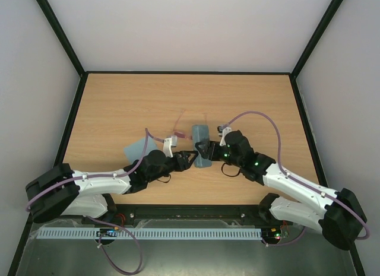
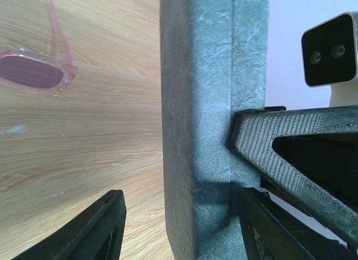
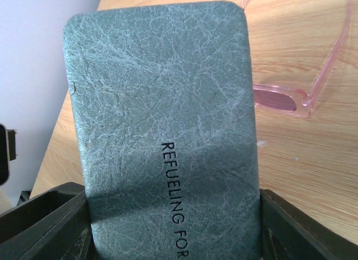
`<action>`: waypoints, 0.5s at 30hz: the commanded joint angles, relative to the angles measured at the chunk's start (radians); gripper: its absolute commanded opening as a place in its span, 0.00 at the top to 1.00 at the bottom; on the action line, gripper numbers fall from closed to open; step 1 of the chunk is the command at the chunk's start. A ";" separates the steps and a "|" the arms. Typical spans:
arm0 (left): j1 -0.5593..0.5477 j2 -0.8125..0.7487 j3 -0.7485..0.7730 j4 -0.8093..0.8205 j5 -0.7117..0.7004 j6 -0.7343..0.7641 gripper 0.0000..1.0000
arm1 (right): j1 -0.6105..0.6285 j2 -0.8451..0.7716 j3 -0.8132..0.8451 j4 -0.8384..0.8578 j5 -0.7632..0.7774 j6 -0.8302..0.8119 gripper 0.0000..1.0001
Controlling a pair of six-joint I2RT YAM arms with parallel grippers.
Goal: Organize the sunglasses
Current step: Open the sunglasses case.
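The sunglasses (image 1: pixel 180 126), with a thin pink frame and purple lenses, lie on the table just left of and behind the blue-grey case (image 1: pixel 200 139); one lens shows in the left wrist view (image 2: pixel 33 72) and one in the right wrist view (image 3: pixel 279 100). My right gripper (image 1: pixel 203 150) is shut across the width of the case (image 3: pixel 168 103), a finger pressed on each long side. My left gripper (image 2: pixel 182 226) straddles the near part of the case (image 2: pixel 207 103) from the left. Its right finger is at the case and its left finger (image 2: pixel 100 226) stands off it over bare wood.
A flat light-blue cloth (image 1: pixel 139 150) lies left of the left gripper. The right gripper's finger (image 2: pixel 291 142) and its wrist camera (image 2: pixel 330 50) crowd the case's far side. Black rails and white walls border the wooden table (image 1: pixel 119 104).
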 commanded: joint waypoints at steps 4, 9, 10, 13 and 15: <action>0.002 0.016 0.008 -0.023 -0.088 -0.001 0.42 | 0.011 -0.115 0.025 0.009 -0.076 -0.002 0.54; 0.005 0.011 0.010 -0.035 -0.104 0.008 0.42 | 0.011 -0.137 0.029 -0.004 -0.093 -0.002 0.55; 0.005 0.009 0.011 -0.038 -0.105 0.008 0.42 | 0.011 -0.138 0.029 -0.007 -0.094 -0.002 0.56; 0.007 -0.004 0.011 -0.051 -0.114 0.013 0.42 | 0.011 -0.139 0.032 -0.013 -0.109 -0.004 0.57; 0.010 -0.011 0.013 -0.063 -0.121 0.018 0.42 | 0.011 -0.146 0.031 -0.014 -0.118 0.000 0.57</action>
